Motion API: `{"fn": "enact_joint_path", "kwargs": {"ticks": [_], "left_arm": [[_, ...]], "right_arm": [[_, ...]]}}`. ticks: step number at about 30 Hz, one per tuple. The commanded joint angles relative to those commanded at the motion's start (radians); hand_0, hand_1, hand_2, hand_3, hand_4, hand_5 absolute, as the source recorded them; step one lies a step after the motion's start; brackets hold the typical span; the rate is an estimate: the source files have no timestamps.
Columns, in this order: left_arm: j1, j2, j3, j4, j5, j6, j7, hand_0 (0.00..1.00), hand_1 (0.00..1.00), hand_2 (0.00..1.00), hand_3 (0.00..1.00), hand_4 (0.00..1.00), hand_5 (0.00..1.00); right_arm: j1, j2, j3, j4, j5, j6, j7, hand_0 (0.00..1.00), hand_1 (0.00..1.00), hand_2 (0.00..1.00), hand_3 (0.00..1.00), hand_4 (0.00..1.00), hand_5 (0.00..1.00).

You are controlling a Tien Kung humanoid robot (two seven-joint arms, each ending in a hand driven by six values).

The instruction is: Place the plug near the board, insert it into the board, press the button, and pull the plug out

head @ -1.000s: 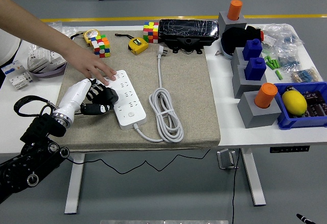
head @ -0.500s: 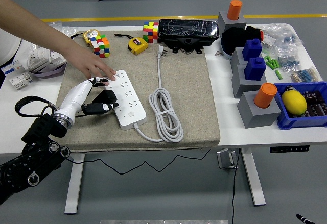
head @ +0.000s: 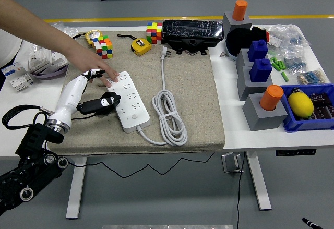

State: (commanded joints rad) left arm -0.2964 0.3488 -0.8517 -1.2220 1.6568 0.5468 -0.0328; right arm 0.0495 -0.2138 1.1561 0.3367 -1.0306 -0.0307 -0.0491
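Note:
The white power strip (head: pixel 128 100) lies on the grey mat (head: pixel 193 83), left of centre. Its white plug (head: pixel 166 52) rests unplugged near the mat's far edge, and the cable (head: pixel 169 115) is coiled to the strip's right. My left hand (head: pixel 97 101) sits just left of the strip, white-backed with black fingers (head: pixel 91 74) spread. Its thumb (head: pixel 106 104) reaches the strip's left edge, and it holds nothing. A person's hand (head: pixel 96 68) comes in from the top left and rests its fingertips on the strip's far end. My right hand is out of view but for a fingertip at the bottom right corner.
Two colour cubes (head: pixel 153 32) (head: pixel 104 46), two yellow tape measures (head: pixel 140 46) (head: pixel 93 35) and a black case (head: pixel 192 32) line the far edge. Grey blocks with orange cylinders (head: pixel 271 97) and blue blocks (head: pixel 260 68) stand at right, beside a blue bin (head: pixel 327 122) holding a lemon (head: pixel 300 104).
My left hand has drawn back to the left and lifted, its fingers uncurling from beside the strip toward the person's hand. The person's hand has stayed on the strip.

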Motion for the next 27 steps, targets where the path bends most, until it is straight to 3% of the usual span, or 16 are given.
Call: {"fn": "enact_joint_path", "kwargs": {"ticks": [3, 4, 9, 10, 16, 27], "left_arm": [[0.033, 0.016, 0.005, -0.036, 0.041, -0.002, 0.003, 0.743, 0.782, 0.749, 0.763, 0.947, 0.513], [0.041, 0.019, 0.006, -0.044, 0.044, -0.005, 0.005, 0.792, 0.812, 0.791, 0.762, 0.800, 0.524], [0.069, 0.039, 0.022, -0.081, 0.055, -0.031, 0.010, 0.792, 0.812, 0.791, 0.762, 0.800, 0.524], [0.067, 0.042, 0.027, -0.081, 0.057, -0.042, 0.008, 0.793, 0.804, 0.779, 0.713, 0.748, 0.512], [0.046, 0.043, 0.049, -0.068, 0.050, -0.079, 0.017, 0.791, 0.800, 0.772, 0.695, 0.728, 0.503], [0.001, 0.030, 0.076, -0.055, 0.041, -0.103, 0.028, 0.788, 0.794, 0.770, 0.683, 0.712, 0.495]], "right_arm": [[0.000, 0.001, -0.008, 0.000, 0.002, 0.001, 0.000, 0.650, 0.646, 0.639, 0.561, 0.982, 0.549], [0.001, 0.001, -0.009, 0.000, 0.002, 0.001, 0.000, 0.651, 0.646, 0.639, 0.561, 0.982, 0.549], [0.003, 0.000, -0.010, 0.001, 0.002, 0.001, 0.000, 0.651, 0.646, 0.639, 0.561, 0.982, 0.549], [0.004, -0.002, -0.011, 0.001, 0.002, 0.000, 0.000, 0.650, 0.646, 0.639, 0.560, 0.982, 0.548], [0.007, -0.005, -0.013, 0.003, 0.003, 0.001, 0.000, 0.651, 0.646, 0.639, 0.560, 0.982, 0.548], [0.006, -0.008, -0.017, 0.003, 0.005, 0.001, 0.000, 0.650, 0.646, 0.639, 0.560, 0.981, 0.548]]}}
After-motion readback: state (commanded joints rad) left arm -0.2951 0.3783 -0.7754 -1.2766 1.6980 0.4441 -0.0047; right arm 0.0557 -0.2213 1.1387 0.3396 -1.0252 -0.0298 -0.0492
